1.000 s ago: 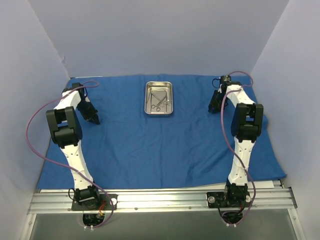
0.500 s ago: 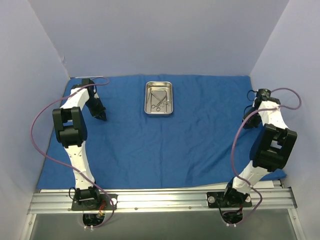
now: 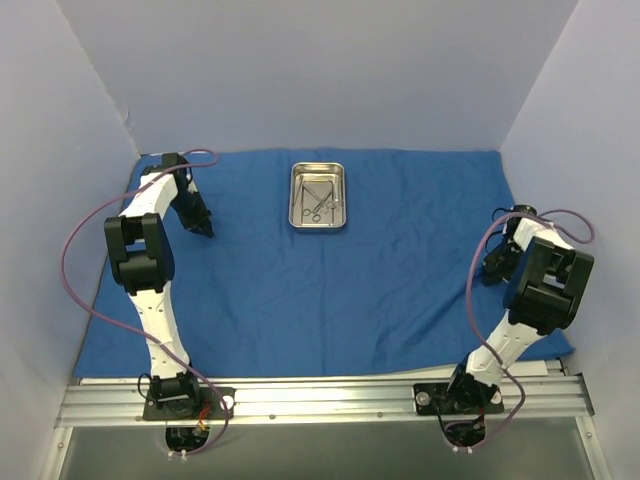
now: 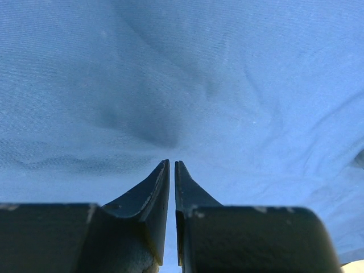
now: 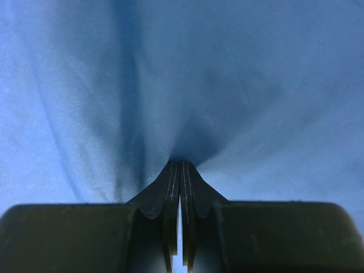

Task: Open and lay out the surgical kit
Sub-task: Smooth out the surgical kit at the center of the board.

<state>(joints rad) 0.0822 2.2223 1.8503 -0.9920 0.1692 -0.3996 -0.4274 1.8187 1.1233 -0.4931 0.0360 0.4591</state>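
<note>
Since a second ago, my right arm has swung from the far side out to the right edge of the blue cloth wrap (image 3: 330, 290), and my left arm has reached further back. My right fingers (image 5: 176, 168) are pressed together, with nothing between them and their tips just at the cloth. My left fingers (image 4: 165, 169) are almost together, with a thin slit between them and their tips at the cloth. The wrap lies spread flat, and the steel tray (image 3: 296, 196) of silvery instruments (image 3: 318, 203) sits at its far middle.
</note>
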